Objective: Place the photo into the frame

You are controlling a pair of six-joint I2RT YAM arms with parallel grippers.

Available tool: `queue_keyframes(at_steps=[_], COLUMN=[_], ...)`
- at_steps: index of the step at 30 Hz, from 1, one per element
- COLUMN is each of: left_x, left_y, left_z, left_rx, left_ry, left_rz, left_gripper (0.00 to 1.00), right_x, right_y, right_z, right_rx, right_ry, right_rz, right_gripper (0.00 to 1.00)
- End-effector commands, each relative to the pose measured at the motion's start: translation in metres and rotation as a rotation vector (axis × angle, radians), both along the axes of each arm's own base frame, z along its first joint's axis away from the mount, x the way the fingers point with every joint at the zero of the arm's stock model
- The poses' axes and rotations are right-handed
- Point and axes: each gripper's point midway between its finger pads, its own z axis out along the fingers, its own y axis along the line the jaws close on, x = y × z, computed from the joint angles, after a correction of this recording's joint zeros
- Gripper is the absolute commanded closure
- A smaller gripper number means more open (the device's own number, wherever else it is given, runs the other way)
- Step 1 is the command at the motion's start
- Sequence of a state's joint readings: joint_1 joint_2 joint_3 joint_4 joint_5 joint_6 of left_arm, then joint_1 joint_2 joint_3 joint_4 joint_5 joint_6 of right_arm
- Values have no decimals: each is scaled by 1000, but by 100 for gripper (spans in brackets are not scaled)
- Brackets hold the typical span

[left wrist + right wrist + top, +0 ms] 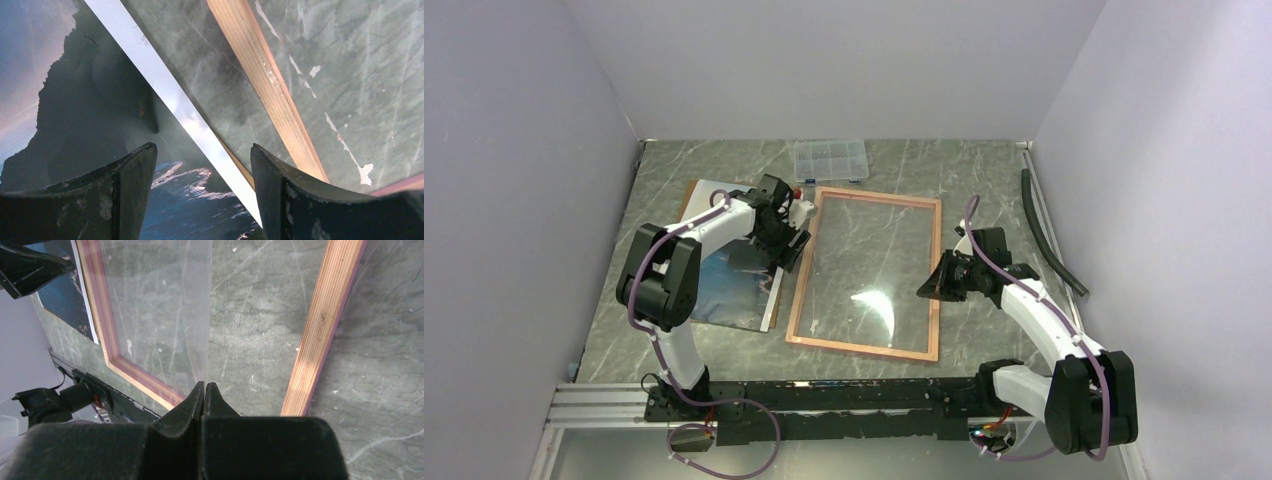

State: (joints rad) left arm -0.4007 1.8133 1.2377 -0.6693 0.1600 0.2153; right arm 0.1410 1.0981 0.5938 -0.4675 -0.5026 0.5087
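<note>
I read this as the pickup step: the photo lies flat just left of the frame, not yet in it. My left gripper hangs over the photo's white right border, jaws apart and holding nothing. My right gripper is pressed together with its tips at the edge of the clear pane; whether it pinches it I cannot tell. Next, the left jaws must straddle that border and close without creasing the print.
</note>
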Motion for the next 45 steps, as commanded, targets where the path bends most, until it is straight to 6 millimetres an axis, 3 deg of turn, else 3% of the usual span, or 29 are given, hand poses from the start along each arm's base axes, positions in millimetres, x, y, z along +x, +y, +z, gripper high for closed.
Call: queue_keyframes(at_steps=[1, 25, 33, 45], left_x=[2, 4, -3, -9], left_y=[-1, -2, -5, -8], left_z=[-3, 2, -12, -25], left_rx=[4, 5, 17, 21], left_ry=[-9, -22, 0, 23], left_rz=[-1, -9, -19, -30], left_gripper=[26, 27, 27, 28], right_x=[17, 17, 26, 37], right_y=[-6, -12, -6, 10], right_z=[6, 1, 16, 53], right_rx=[-13, -30, 10, 106], right_ry=[-66, -48, -102, -287], right_rz=[-39, -20, 5, 78], right_gripper=[100, 100, 100, 100])
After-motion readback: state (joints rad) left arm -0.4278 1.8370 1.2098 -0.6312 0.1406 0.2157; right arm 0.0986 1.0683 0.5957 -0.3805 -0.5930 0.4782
